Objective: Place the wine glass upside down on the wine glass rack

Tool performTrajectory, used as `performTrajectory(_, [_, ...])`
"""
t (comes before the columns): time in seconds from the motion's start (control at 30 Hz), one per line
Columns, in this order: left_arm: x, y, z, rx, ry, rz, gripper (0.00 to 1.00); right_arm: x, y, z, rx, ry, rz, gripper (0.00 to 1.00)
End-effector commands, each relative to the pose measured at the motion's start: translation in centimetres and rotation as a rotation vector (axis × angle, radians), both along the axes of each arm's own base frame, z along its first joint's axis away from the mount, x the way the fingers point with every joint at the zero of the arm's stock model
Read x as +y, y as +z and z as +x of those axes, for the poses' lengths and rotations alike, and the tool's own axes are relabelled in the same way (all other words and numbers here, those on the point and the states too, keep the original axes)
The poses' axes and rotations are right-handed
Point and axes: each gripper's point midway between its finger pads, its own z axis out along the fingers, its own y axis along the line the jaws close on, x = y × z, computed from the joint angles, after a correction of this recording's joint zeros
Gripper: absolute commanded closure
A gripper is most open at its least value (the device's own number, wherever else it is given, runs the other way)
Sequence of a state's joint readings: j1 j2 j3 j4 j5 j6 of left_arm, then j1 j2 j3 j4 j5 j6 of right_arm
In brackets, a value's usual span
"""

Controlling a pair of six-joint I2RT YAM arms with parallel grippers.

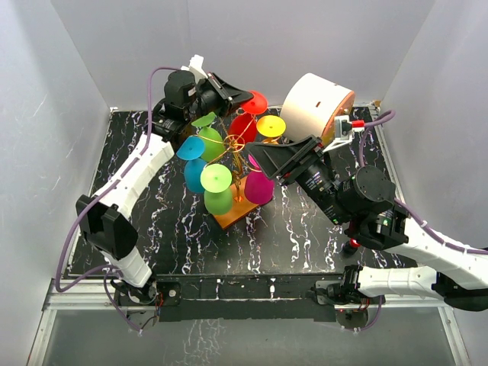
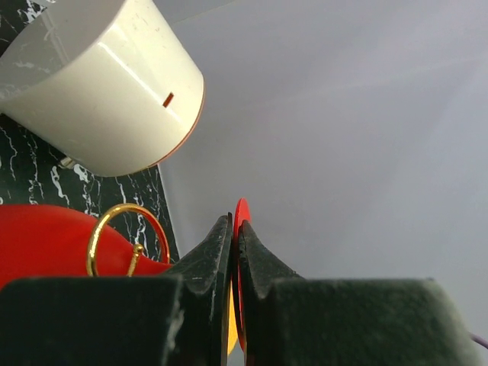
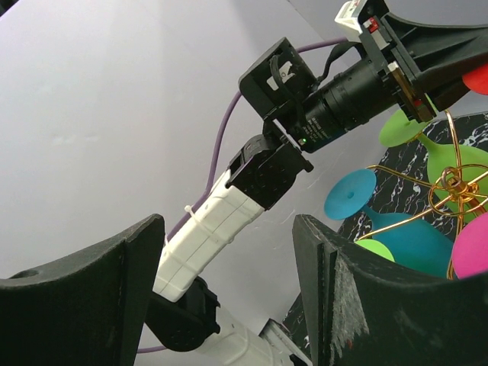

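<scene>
The gold wire wine glass rack (image 1: 235, 142) stands on its orange-brown wooden base (image 1: 235, 216) in the middle of the table. Several coloured glasses hang on it upside down. My left gripper (image 1: 245, 98) is shut on the flat foot (image 1: 257, 101) of the red wine glass (image 1: 242, 126) at the rack's far side. In the left wrist view the fingers (image 2: 263, 263) pinch the red foot (image 2: 242, 217), with the red bowl (image 2: 46, 240) resting by a gold scroll loop (image 2: 126, 229). My right gripper (image 1: 258, 160) is open and empty, just right of the rack, and also shows in the right wrist view (image 3: 229, 282).
A large white cylinder (image 1: 314, 105) lies on its side at the back right and also shows in the left wrist view (image 2: 107, 84). Green (image 1: 209, 141), blue (image 1: 195, 174), yellow (image 1: 271, 126) and magenta (image 1: 259, 187) glasses crowd the rack. White walls enclose the black marbled table (image 1: 305, 236).
</scene>
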State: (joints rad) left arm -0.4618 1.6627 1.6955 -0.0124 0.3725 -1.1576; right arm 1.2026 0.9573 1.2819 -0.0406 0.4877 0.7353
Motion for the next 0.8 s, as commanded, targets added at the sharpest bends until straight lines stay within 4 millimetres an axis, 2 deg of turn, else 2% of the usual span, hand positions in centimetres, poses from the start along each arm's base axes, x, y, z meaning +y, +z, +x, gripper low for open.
performTrajectory(0.0, [0.2, 2.2, 0.6, -0.065, 0.018, -0.007, 1.0, -1.3, 2.1, -0.3, -0.029, -0.011, 0.071, 0.34])
performTrajectory(0.4, [0.9, 2.2, 3.0, -0.091, 0.108, 0.083, 1.0, -1.7, 2.3, -0.1, -0.033, -0.033, 0.069, 0.34])
performTrajectory(0.67, [2.3, 2.3, 2.5, -0.108, 0.162, 0.12, 1.0, -1.6, 2.2, -0.1, -0.032, -0.033, 0.065, 0.34])
performTrajectory(0.77, [3.0, 2.5, 2.0, -0.143, 0.186, 0.137, 0.96, -1.5, 2.2, 0.0, -0.033, -0.034, 0.064, 0.34])
